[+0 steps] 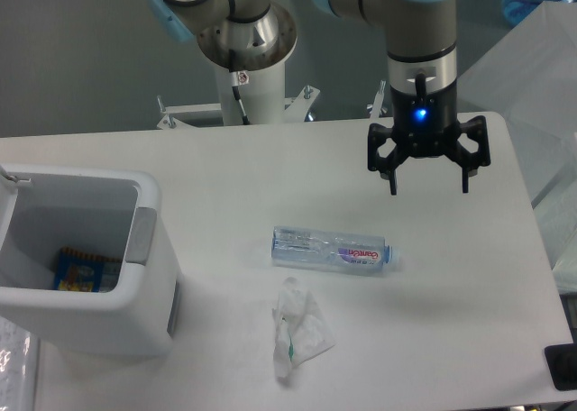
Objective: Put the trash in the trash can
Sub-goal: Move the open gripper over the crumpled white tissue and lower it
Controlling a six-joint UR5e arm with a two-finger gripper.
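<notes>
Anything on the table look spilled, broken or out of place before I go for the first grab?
Nothing spilled or broken. The water bottle lies on its side mid-table, and the crumpled wrapper sits just in front of it. The trash can stands upright at left, with a colourful packet already inside.

The clear water bottle (330,249) lying on the desk (225,177) carries a pink-purple label with red lettering, too small to read for certain. The colourful packet (79,269) inside the trash can (144,249) shows no legible print.

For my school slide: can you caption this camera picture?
Open gripper hovers above water bottle and crumpled wrapper; trash can waits.
</notes>
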